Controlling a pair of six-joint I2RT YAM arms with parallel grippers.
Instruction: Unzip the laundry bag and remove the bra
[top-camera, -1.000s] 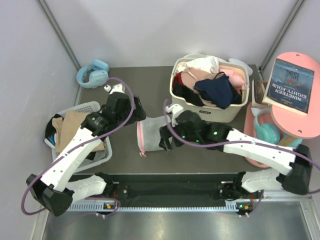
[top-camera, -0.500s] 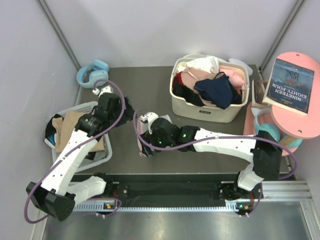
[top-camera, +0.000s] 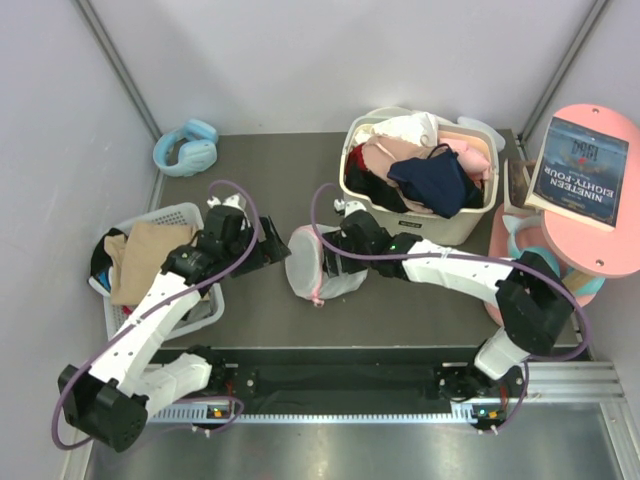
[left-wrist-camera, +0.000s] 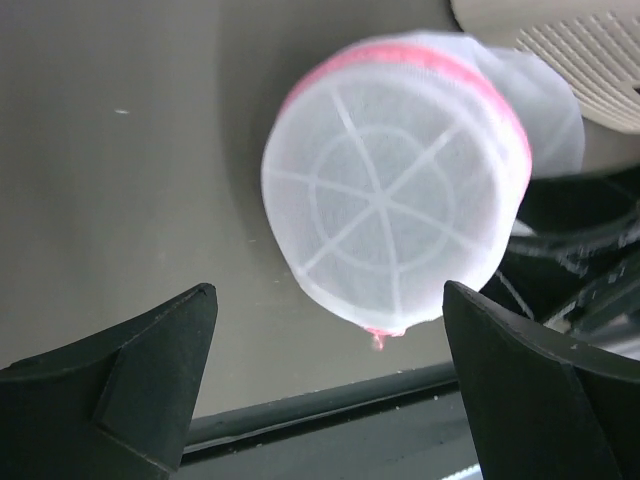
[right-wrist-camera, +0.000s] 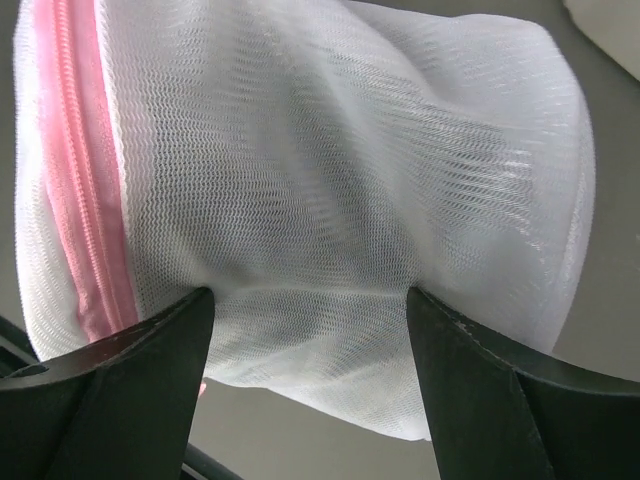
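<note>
Handling laundry bag: judged light, soft mesh that crushes readily; best taken at the pink zipper pull.
Right tool: jaws partly closed, clamping the bag's body between them.
Left tool: fully spread, empty, bag just ahead.
Bra: not discernible through mesh.

Dark grey table, blue headphones at the far left corner, cream basket of clothes at the far right, white mesh laundry bag near the middle, pale basket at the left edge.
</note>
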